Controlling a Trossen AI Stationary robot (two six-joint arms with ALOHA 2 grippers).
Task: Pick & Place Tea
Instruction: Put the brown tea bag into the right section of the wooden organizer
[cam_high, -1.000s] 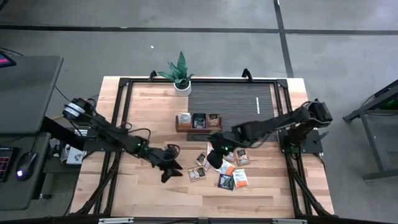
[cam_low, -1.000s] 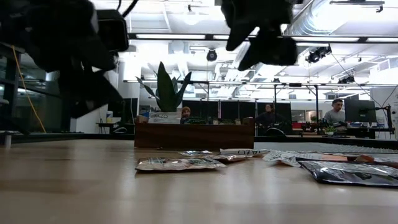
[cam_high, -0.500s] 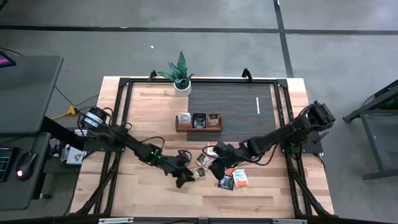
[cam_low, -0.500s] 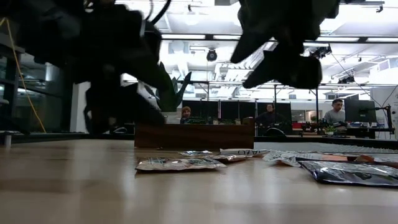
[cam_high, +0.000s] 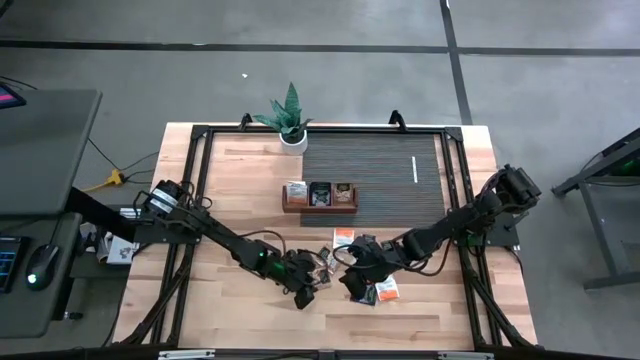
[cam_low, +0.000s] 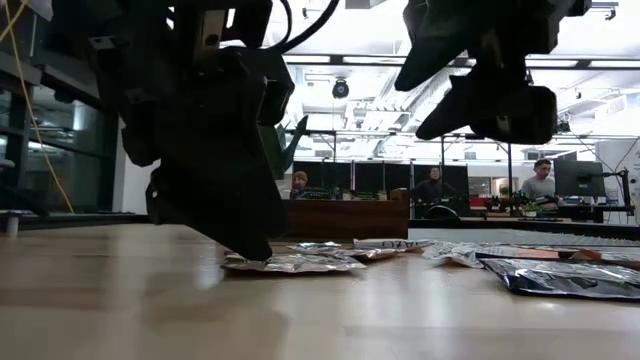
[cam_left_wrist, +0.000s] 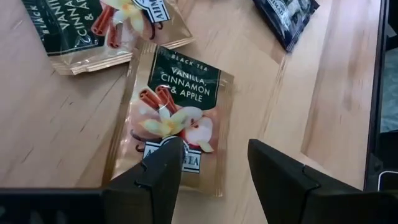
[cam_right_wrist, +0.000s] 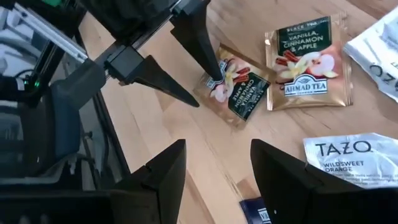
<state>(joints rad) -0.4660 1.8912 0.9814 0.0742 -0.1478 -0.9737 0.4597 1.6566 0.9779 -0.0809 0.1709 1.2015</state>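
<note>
Several flat tea sachets (cam_high: 365, 270) lie loose on the wooden table. My left gripper (cam_left_wrist: 214, 168) is open and low over a gold "Vanilla Cinnamon & Apple" sachet (cam_left_wrist: 174, 118). One fingertip is at the sachet's label end and the other is over bare wood. The right wrist view shows the same sachet (cam_right_wrist: 233, 87) under the left gripper's finger. My right gripper (cam_right_wrist: 217, 180) is open and hangs above the table just right of it (cam_high: 350, 283), well clear of the sachets in the low view (cam_low: 480, 95). My left gripper comes down at a slant from the table's left, with one fingertip (cam_left_wrist: 168, 155) at the sachet's label end (cam_left_wrist: 186, 160). The sachet lies flat on the table. I cannot tell whether the fingertip touches it.
A second gold sachet (cam_right_wrist: 308, 62), a white Tazo sachet (cam_right_wrist: 357, 158) and a dark blue one (cam_left_wrist: 286, 18) lie close by. A brown wooden tray (cam_high: 318, 195) holding sachets stands farther back, beside a dark mat (cam_high: 380, 165). A potted plant (cam_high: 290, 120) stands at the far edge.
My left gripper has reached toward the table's right and sunk low, tipping further down over the gold sachet. My right gripper has come toward the near edge and gone lower over the sachets. Both have stayed open. The sachets have not moved.
</note>
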